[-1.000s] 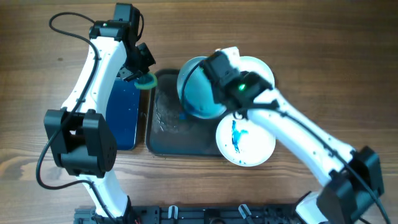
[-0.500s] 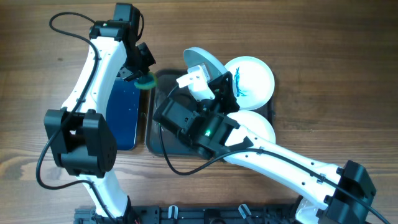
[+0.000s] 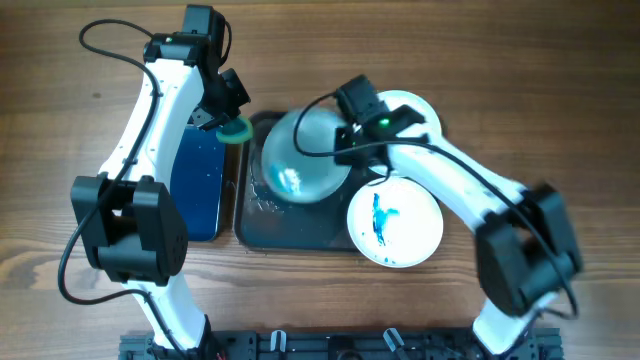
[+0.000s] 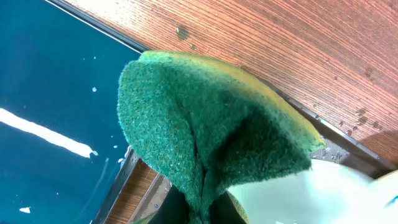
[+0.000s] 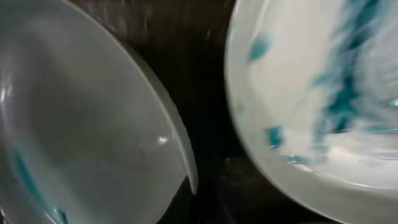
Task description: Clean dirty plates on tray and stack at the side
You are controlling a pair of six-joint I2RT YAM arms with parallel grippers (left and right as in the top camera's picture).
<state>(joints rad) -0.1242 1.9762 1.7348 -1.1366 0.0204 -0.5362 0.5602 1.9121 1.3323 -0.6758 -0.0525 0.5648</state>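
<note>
Green sponge (image 4: 205,137): squeezed into a fold by the left gripper (image 3: 230,124), whose fingers are clamped on it; it hangs over the gap between the blue tray (image 3: 198,180) and the tray's (image 3: 285,228) back left corner.
Right gripper (image 3: 345,140): closed on the right rim of the held plate (image 3: 295,165).
Held plate: up over the tray's left half, blurred, a blue smear on its face.
Near plate (image 3: 395,225): flat at the tray's front right corner, blue streaks down its middle, its rim past the tray's edge.
Far plate (image 3: 418,105): at the tray's back right, largely under the right arm.
Right wrist view: a blue-smeared plate just beside the held one, dark tray showing between them; which plate it is cannot be told.
Table (image 3: 500,60): wood, carrying both trays side by side.
</note>
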